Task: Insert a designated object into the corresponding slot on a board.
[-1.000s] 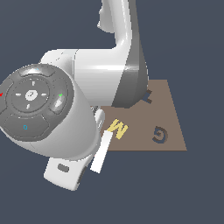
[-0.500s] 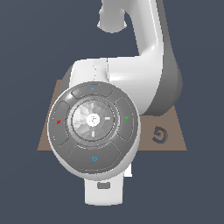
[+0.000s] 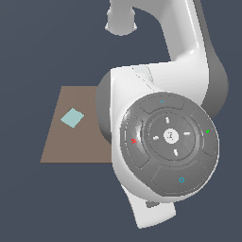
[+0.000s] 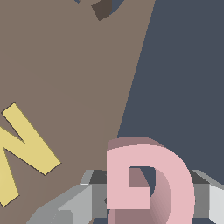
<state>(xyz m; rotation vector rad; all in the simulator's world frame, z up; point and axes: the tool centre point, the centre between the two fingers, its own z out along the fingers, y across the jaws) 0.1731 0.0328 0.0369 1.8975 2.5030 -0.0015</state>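
In the wrist view the designated object, a pale pink letter G block (image 4: 175,183), sits between my grey fingers (image 4: 76,203), with my gripper (image 4: 148,199) shut on it. It hangs over the edge of the brown board (image 4: 78,74), partly above the dark floor. The slot is out of view: only a corner of one dark recess (image 4: 103,8) shows, and I cannot tell its shape. In the exterior view my white arm (image 3: 165,142) covers the right part of the board (image 3: 61,146), the gripper and the block.
A yellow M (image 4: 22,144) lies flat on the board close to the held block. A teal square (image 3: 72,117) lies on the board toward the exterior view's left. Dark floor (image 4: 183,65) surrounds the board.
My arm has swung toward the exterior view's right. It now hides the G-shaped recess and the yellow M there, and the teal square has come into sight.
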